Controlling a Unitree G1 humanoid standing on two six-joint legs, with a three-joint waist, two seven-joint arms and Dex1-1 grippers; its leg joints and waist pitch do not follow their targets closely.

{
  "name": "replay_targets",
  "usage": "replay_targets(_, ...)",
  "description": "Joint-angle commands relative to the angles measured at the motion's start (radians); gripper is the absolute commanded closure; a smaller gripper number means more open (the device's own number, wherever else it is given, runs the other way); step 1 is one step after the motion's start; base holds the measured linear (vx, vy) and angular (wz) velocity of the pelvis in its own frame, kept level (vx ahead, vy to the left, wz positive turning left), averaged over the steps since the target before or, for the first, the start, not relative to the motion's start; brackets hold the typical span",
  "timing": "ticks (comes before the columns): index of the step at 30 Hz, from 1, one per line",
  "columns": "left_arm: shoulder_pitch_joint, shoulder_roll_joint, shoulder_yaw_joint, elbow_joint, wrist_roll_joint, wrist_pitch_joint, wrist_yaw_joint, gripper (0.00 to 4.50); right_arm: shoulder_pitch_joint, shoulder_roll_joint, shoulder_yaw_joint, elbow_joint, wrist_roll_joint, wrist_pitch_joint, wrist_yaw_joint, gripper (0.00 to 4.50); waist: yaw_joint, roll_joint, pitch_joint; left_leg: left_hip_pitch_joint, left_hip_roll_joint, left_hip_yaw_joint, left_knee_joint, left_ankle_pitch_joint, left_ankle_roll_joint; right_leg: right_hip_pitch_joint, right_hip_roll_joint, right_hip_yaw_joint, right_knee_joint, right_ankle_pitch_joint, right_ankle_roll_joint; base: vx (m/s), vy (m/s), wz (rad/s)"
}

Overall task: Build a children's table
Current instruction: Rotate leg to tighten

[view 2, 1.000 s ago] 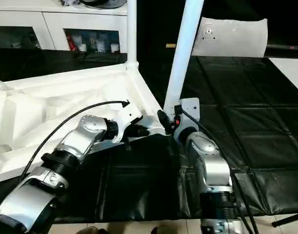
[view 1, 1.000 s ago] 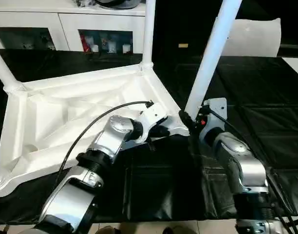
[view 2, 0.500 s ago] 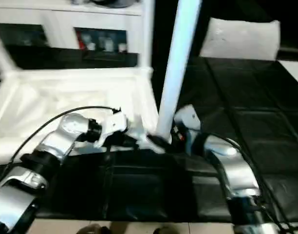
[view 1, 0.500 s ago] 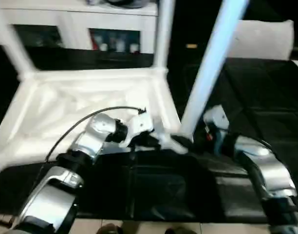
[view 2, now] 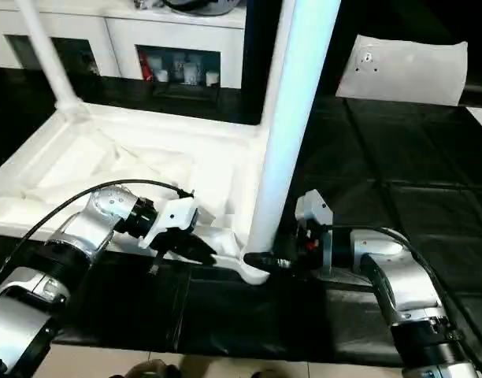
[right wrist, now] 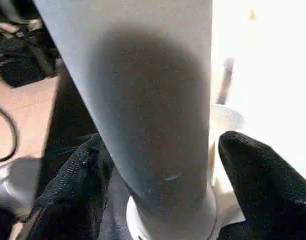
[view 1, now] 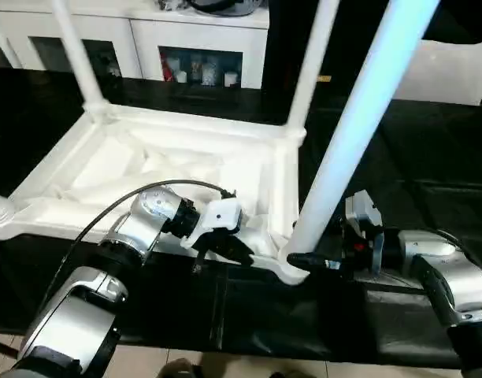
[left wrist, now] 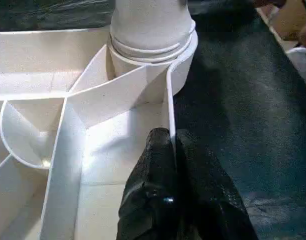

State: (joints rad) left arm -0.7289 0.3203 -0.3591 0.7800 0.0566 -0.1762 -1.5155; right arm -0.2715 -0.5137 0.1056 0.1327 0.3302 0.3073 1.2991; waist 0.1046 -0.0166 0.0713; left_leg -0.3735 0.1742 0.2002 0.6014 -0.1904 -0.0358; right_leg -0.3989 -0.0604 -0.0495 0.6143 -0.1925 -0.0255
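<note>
The white tabletop (view 1: 186, 126) lies upside down on black cloth, ribs facing up. Legs stand in its corner sockets: a far left leg (view 1: 76, 55), a far right leg (view 1: 308, 71) and the big near leg (view 1: 359, 118). My left gripper (view 1: 239, 250) is shut on the tabletop's near rim, just left of the near leg's socket; the left wrist view shows its fingers (left wrist: 158, 150) pinching the thin rim wall. My right gripper (view 1: 300, 258) is at the near leg's base, open. Its fingers (right wrist: 253, 190) stand on either side of the leg (right wrist: 153, 100).
A flat white bag (view 1: 454, 71) lies at the back right on the black cloth (view 1: 430, 157). A white cabinet (view 1: 146, 31) runs along the back. The table's front edge and the floor lie just below my arms.
The whole view has shifted and tilted. My right forearm now reaches in from the right, its gripper still at the near leg's base. My left gripper keeps its hold on the rim.
</note>
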Motion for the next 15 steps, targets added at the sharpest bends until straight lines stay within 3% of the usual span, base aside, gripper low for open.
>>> replay_targets(1,-0.036,-0.005,-0.038,-0.005,-0.003,-0.045,-0.061,4.50,-0.008,-0.017,0.013,-0.002,0.019,0.019,0.036,1.27,-0.003,-0.006,-0.078,0.019,0.069,-0.026,-0.063,-0.123,0.078,0.051,-0.094,0.048,-0.070,-0.145,-0.237,0.000,0.000,0.00)
replay_targets(15,-0.041,0.000,-0.040,0.021,0.002,-0.076,-0.087,4.50,-0.017,-0.045,0.048,-0.001,0.033,0.035,0.104,2.32,0.008,-0.011,-0.080,0.019,0.068,-0.026,-0.060,-0.106,0.080,0.050,-0.095,0.046,-0.067,-0.146,-0.230,0.000,0.000,0.00)
